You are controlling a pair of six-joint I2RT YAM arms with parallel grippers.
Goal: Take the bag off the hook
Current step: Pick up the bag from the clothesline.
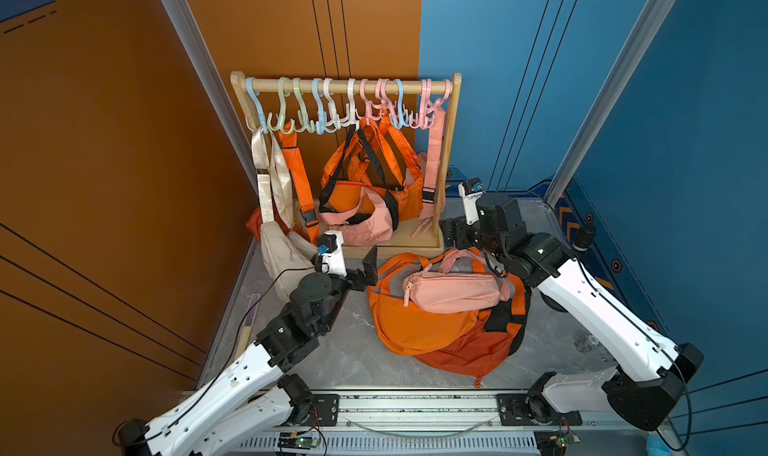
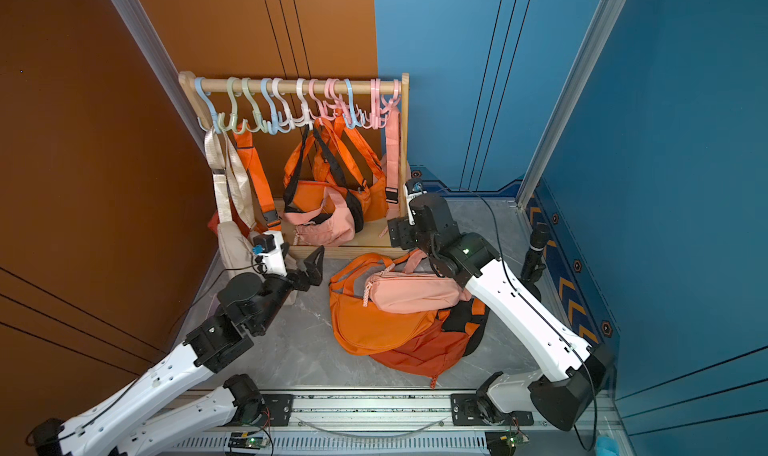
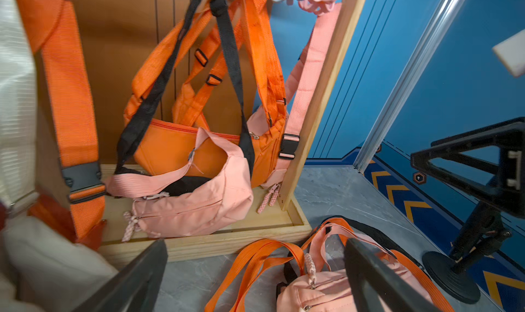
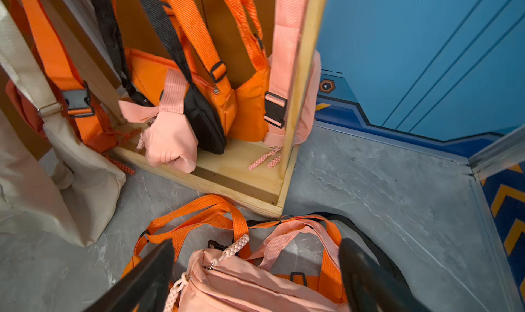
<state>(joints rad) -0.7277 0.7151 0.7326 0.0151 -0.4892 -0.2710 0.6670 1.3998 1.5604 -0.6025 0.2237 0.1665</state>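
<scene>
Atop orange bags [image 1: 415,329], pink bag [image 1: 455,290] long-axis left-right; left claw [image 3: 257,243], right claw [image 4: 255,244] released.

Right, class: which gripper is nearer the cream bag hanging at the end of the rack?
Left. The left gripper is just beside the cream bag; the right gripper is at the rack's opposite end, over the pink pouch.

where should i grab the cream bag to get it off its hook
Best the strap just below its hook, from the front: its two runs hang taut and close together there, while the cream bag itself slumps soft on the table.
</scene>
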